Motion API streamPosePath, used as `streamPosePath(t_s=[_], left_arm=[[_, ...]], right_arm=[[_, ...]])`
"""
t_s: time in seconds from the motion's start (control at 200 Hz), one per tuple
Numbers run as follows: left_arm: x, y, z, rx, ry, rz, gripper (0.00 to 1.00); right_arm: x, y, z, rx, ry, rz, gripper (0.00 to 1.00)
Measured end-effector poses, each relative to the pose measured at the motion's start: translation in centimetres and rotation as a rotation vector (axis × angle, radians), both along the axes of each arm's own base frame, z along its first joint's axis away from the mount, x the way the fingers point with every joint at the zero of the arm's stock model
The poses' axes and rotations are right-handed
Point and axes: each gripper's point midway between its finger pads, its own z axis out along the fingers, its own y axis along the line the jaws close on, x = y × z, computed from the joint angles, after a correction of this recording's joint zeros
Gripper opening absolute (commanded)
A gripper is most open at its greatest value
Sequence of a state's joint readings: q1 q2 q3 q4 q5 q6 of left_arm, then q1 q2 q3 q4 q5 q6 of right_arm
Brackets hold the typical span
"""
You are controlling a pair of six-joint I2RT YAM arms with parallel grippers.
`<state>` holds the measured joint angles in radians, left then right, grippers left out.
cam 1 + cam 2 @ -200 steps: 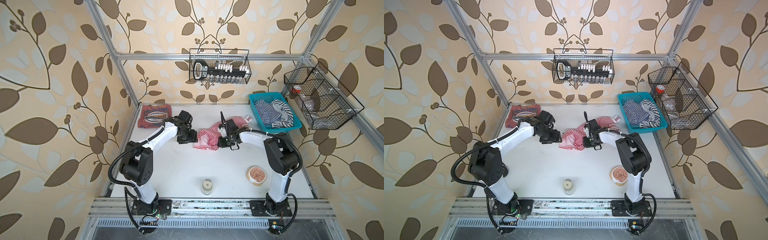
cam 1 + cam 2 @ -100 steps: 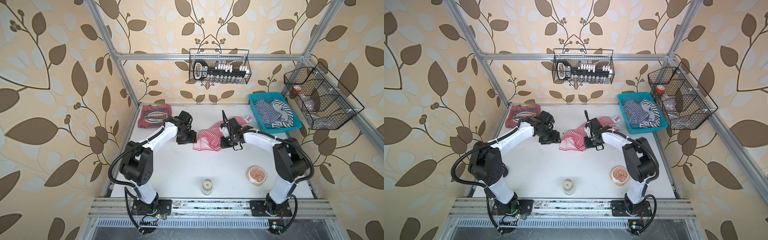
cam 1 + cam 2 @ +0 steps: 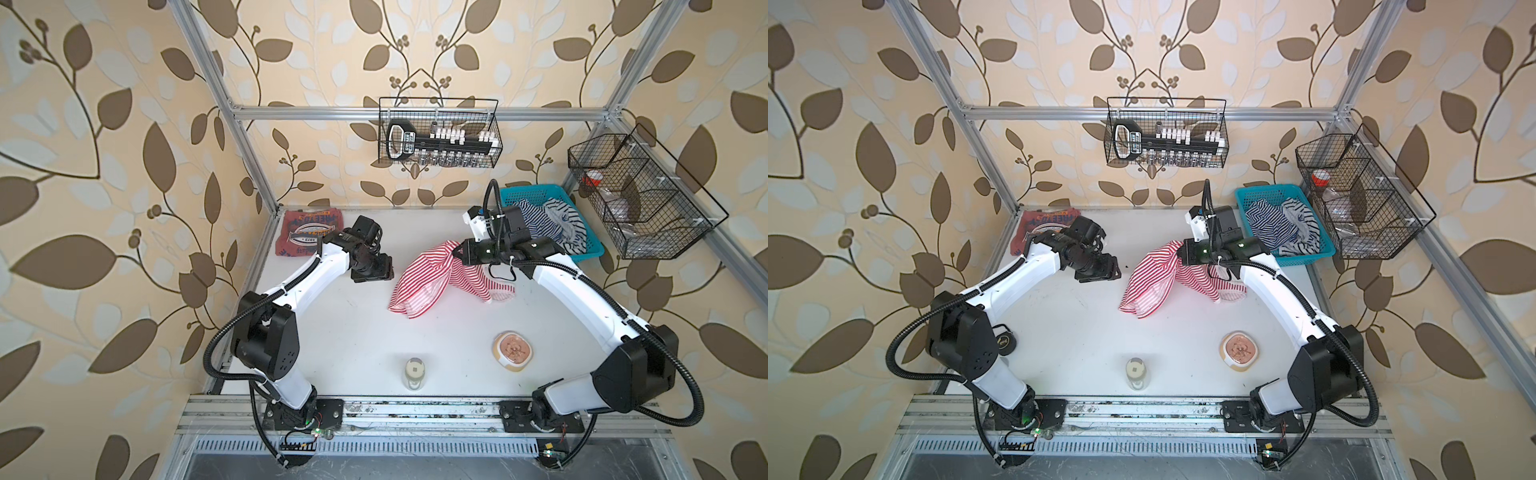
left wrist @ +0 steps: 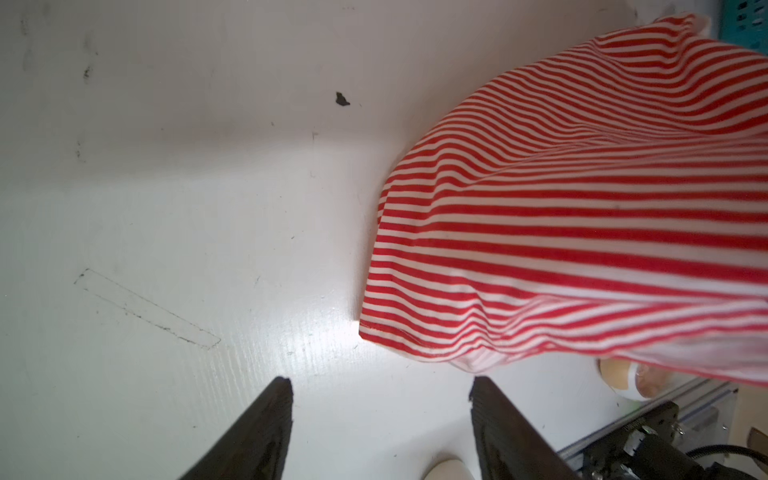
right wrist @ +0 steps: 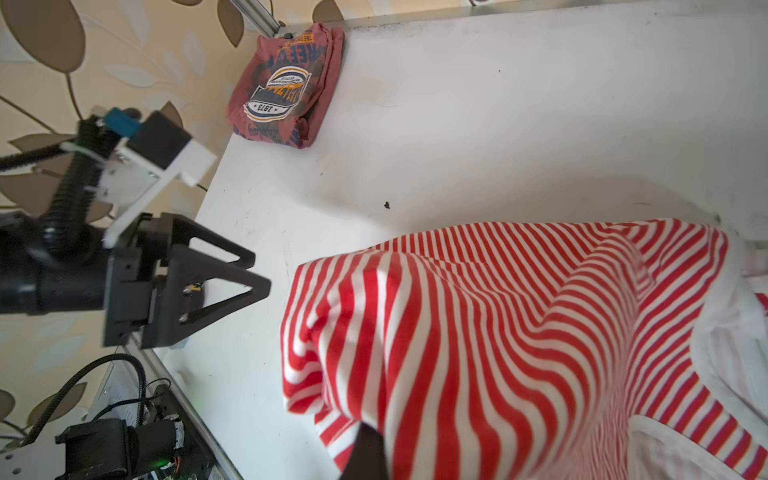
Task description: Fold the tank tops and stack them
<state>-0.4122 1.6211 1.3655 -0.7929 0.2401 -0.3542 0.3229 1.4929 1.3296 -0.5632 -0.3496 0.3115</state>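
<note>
The red-and-white striped tank top [image 3: 428, 278] [image 3: 1152, 280] hangs partly lifted in mid-table, its lower folds still on the table. My right gripper [image 3: 457, 251] [image 3: 1180, 252] is shut on its upper bunch. In the right wrist view the cloth [image 5: 519, 332] drapes over the jaws and only one dark finger [image 5: 368, 453] shows. My left gripper [image 3: 372, 272] [image 3: 1101, 271] [image 4: 380, 384] stands open just left of the striped top [image 4: 582, 228], holding nothing. The brick-red tank top [image 3: 309, 232] [image 3: 1038, 224] [image 5: 286, 91] with the "1973" print lies folded at the back left corner.
A teal basket [image 3: 540, 194] with navy-striped cloth sits at the back right, behind my right arm. A small jar [image 3: 415, 372] and a round tan bowl [image 3: 512, 349] stand near the front edge. Wire baskets [image 3: 440, 133] hang on the back and right walls.
My right gripper has shut on the striped top and lifted it partly off the table. The left arm has hardly moved.
</note>
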Motion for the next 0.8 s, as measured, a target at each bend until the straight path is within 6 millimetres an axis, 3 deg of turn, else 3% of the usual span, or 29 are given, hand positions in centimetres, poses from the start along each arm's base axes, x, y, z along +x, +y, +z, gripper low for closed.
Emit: streamPosePath(t_s=[0.13, 0.245, 0.435, 0.66, 0.8], left_arm=[[-1.4, -0.2, -1.2, -0.013, 0.037, -0.005, 0.7], [-2.5, -0.2, -2.6, 0.004, 0.078, -0.011, 0.7], [-2.3, 0.0, -4.3, 0.023, 0.12, 0.022, 0.7], [-0.9, -0.8, -7.5, 0.021, 0.178, 0.072, 0.7], [0.9, -1.7, -8.4, 0.008, 0.18, 0.096, 0.7]], right_arm=[[2.4, -0.4, -2.6, 0.037, 0.071, -0.036, 0.0], [6.1, -0.4, -5.3, 0.054, 0.133, -0.075, 0.0], [11.7, -1.9, -8.4, 0.093, 0.182, -0.169, 0.0], [14.9, -6.2, -8.2, 0.153, 0.171, -0.301, 0.0], [16.8, -8.3, -7.9, 0.188, 0.157, -0.338, 0.0]])
